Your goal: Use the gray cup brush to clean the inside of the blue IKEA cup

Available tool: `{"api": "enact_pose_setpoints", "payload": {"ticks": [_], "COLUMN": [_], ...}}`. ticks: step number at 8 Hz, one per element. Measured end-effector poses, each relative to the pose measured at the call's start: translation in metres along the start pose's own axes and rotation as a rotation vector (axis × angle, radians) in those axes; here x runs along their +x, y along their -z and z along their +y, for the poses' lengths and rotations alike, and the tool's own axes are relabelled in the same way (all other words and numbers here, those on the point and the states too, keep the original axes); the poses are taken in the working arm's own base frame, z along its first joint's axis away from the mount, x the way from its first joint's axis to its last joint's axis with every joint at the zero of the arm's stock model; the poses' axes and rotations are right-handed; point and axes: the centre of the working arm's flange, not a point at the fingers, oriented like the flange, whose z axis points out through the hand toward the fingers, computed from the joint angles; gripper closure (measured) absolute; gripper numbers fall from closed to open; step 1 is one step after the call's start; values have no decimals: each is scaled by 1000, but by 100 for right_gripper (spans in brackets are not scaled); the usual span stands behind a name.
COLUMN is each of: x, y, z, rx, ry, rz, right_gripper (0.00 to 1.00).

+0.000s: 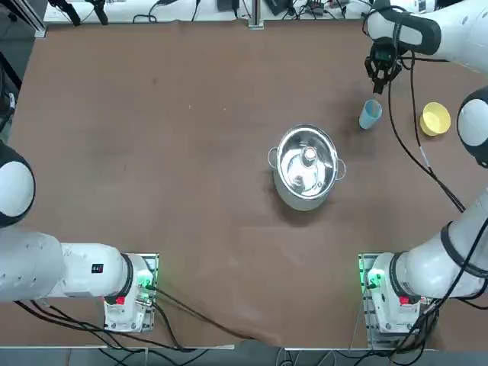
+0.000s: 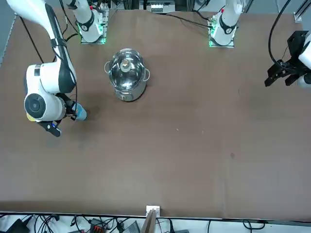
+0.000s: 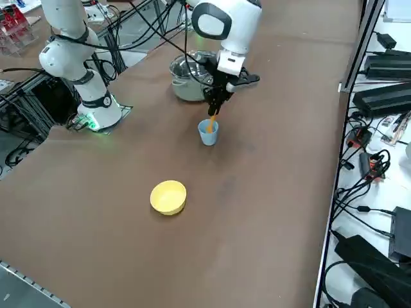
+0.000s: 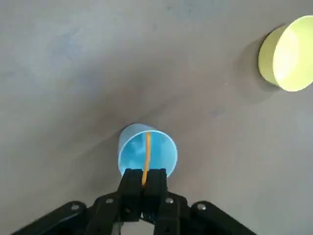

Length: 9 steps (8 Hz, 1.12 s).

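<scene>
the right pincer [image 4: 145, 177] is closed on the brush [image 4: 147, 152], its orange part reaching into the blue cup [image 4: 129, 138], which stands upright beside the pot [image 3: 187, 88]. scrubbing seems in hand; next calls for small strokes around the inner wall without tipping the cup.

Cup and brush, far right of the table

Blue cup [image 3: 208, 136]: light-blue, round, slightly tapered; standing upright, mouth up. Brush [image 4: 147, 152]: slim, orange along the visible part; held roughly upright in the right gripper [image 4: 145, 172] above the cup, lower end inside it. Brush head hidden from view; contact with the cup's inner wall cannot be confirmed
</scene>
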Motion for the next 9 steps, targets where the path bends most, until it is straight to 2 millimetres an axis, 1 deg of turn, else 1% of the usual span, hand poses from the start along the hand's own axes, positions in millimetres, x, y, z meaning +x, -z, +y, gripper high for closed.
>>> {"api": "enact_pose_setpoints", "payload": {"ticks": [2,4,7,9], "x": [-4,-8,-13,-9], "y": [1,-2,-7,-9], "z": [-8,-11,-6,0], "rx": [23,11,-26,-45], "ry": [0,5,-21,-31], "rz": [-17,-37,-80,-86], "right_gripper": [96,96,96,96]}}
